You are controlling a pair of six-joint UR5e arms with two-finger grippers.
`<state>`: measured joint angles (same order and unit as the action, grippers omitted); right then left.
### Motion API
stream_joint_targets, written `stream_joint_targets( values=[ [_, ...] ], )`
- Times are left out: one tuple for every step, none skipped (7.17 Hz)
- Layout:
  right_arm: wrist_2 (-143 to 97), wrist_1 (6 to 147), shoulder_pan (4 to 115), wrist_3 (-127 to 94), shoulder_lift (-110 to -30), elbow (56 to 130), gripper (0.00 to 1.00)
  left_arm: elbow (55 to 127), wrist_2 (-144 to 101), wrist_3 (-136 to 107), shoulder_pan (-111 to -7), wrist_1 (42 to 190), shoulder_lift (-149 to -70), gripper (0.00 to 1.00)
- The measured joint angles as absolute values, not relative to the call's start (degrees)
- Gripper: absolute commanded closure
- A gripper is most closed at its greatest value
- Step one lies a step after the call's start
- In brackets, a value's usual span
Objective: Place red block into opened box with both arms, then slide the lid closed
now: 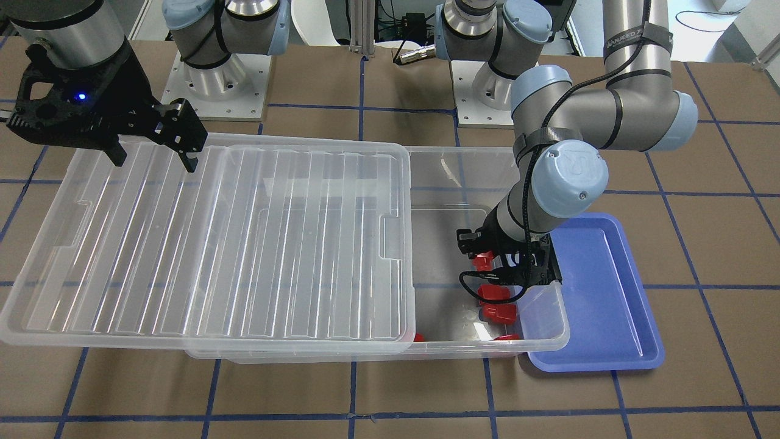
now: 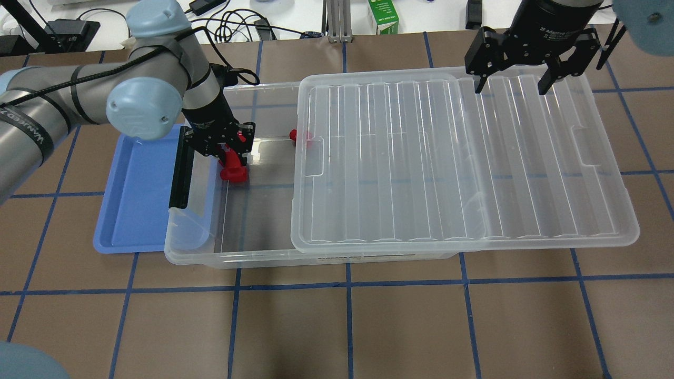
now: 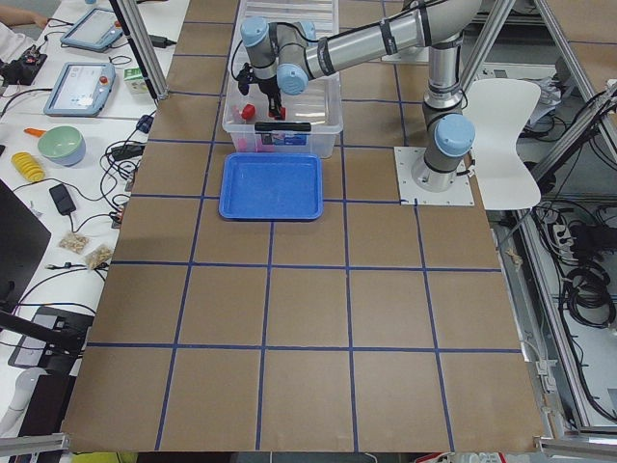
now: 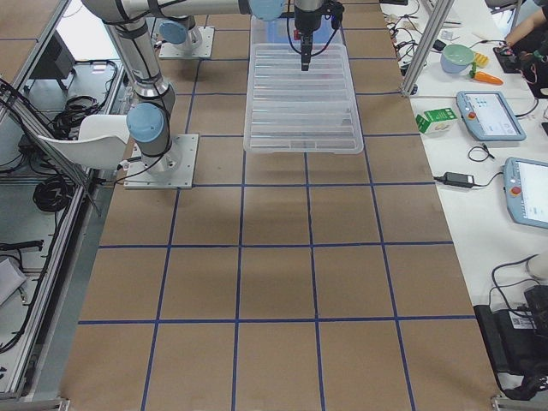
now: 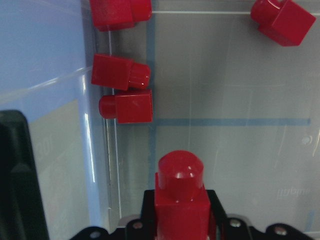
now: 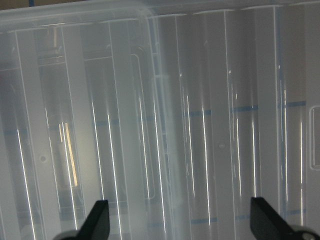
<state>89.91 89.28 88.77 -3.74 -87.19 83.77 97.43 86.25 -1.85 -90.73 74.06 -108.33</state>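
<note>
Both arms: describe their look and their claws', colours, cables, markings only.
The left arm and right arm are silver-grey tubes with light-blue joint caps. A black cable runs along the left arm under black straps, one with pale lettering. The left claw and right claw are black; the right shows a blue light.

Box [image 2: 231, 259] on tabletop [image 2: 368, 326], lid [image 2: 421, 158] on it, shifted to my right. Tray [image 2: 134, 210] against box's left end. My left pincer [image 2: 227, 158] inside the uncovered end, red block [image 5: 181, 197] in it; right pincer [image 2: 509, 84] over lid's far edge.
</note>
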Motion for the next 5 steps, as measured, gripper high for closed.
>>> stream_joint_targets(
  values=[
    [90.0, 89.3, 88.8, -3.7, -87.2, 83.8, 0.0, 98.0, 85.3, -1.9, -91.1, 73.3, -109.0, 1.0],
    [90.0, 89.3, 88.8, -3.7, -87.2, 83.8, 0.0, 98.3, 84.8, -1.9, -91.5, 72.5, -110.0, 1.0],
    [90.0, 89.4, 88.8, -3.7, -87.2, 83.8, 0.0, 98.4, 84.6, -1.8, -91.7, 71.8, -111.0, 1.0],
    [90.0, 89.4, 88.8, -3.7, -87.2, 83.7, 0.0, 98.4, 84.6, -1.7, -91.7, 71.5, -112.0, 1.0],
    [90.0, 89.4, 88.8, -3.7, -87.2, 83.7, 0.0, 98.4, 84.6, -1.7, -91.7, 71.1, -112.9, 1.0]
  ],
)
